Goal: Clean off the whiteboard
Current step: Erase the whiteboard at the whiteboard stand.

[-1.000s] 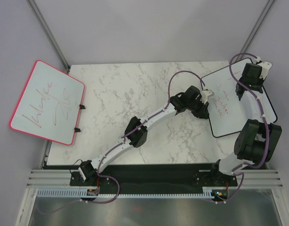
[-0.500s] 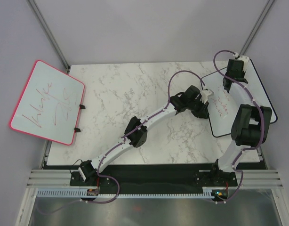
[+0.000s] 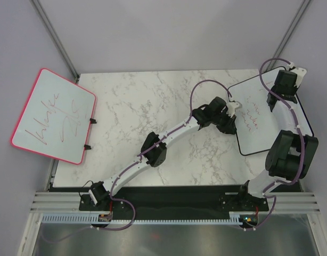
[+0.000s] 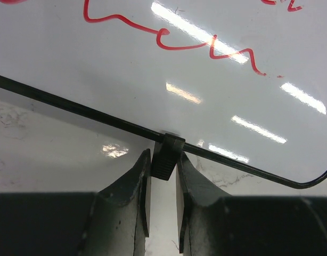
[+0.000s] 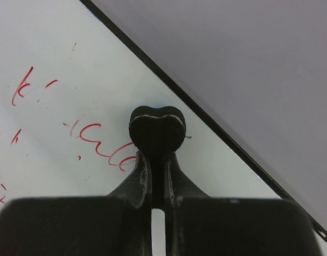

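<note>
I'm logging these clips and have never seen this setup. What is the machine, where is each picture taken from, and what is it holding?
Two robot arms are bolted at the near edge of a marble table. The overhead picture shows both; the other two come from cameras on each wrist. A black-framed whiteboard with red writing lies at the right; a pink-framed board hangs off the left edge. The left gripper pinches a small black tab on the whiteboard's frame. The right gripper holds a small dark pad, probably an eraser, by the writing.
</note>
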Available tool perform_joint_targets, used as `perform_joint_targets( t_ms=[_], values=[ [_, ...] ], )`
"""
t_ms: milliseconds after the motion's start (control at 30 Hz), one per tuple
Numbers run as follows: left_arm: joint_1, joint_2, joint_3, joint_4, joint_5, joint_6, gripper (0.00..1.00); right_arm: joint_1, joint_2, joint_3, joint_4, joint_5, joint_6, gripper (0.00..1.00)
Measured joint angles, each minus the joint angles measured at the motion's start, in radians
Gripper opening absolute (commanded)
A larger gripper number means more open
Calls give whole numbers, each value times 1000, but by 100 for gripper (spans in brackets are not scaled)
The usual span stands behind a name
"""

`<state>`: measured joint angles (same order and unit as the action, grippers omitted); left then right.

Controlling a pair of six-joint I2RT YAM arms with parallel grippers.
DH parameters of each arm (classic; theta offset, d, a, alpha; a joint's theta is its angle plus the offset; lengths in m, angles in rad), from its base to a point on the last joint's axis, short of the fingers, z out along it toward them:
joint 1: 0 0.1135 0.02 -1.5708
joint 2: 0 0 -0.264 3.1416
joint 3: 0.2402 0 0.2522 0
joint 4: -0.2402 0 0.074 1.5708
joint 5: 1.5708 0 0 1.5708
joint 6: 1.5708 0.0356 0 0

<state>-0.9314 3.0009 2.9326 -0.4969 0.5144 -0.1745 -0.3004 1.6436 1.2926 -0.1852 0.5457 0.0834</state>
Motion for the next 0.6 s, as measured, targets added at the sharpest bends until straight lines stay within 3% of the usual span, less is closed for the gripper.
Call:
perform_joint_targets(
  t_ms=[167,400,600],
  values=[
    [0,0,0,0,0,0,2,0,30,51,-29,-12,-10,0],
    [0,0,1,-2,0,0,2,98,208,203,-34,27,-60,0],
    [1,0,2,-3,0,0,2,131,251,222,-33,35,-61,0]
  ],
)
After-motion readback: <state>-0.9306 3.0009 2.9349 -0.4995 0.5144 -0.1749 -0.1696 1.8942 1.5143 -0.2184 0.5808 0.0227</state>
